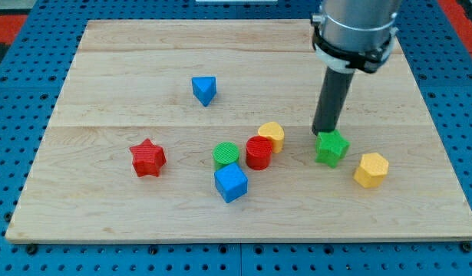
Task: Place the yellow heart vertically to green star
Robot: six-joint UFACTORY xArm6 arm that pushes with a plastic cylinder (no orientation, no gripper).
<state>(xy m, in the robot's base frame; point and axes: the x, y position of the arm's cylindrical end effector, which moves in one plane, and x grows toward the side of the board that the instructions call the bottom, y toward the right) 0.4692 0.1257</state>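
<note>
Eight blocks lie on the wooden board (105, 69), and I place them all against the green star (331, 147). There are no jaws to hold apart or bring together here: the arm ends in a plain dark rod, and it grips nothing. My tip (325, 133) stands at the star's upper edge, on its side toward the view's top, touching it or all but touching; the contact itself I cannot make out.

The yellow heart (272, 136) sits to the view's left of the star, at nearly the same height in the view and a short way apart from it. The red cylinder (259, 152) is pressed against the heart's lower left side, farther from the star. The green cylinder (226, 155) lies farther left again, with the blue cube (231, 183) just below it. The red star (148, 158) is well apart, far to the left. The blue triangle (204, 90) lies up and to the left of the green star. The yellow hexagon (371, 169) rests near the star, down and to its right.
</note>
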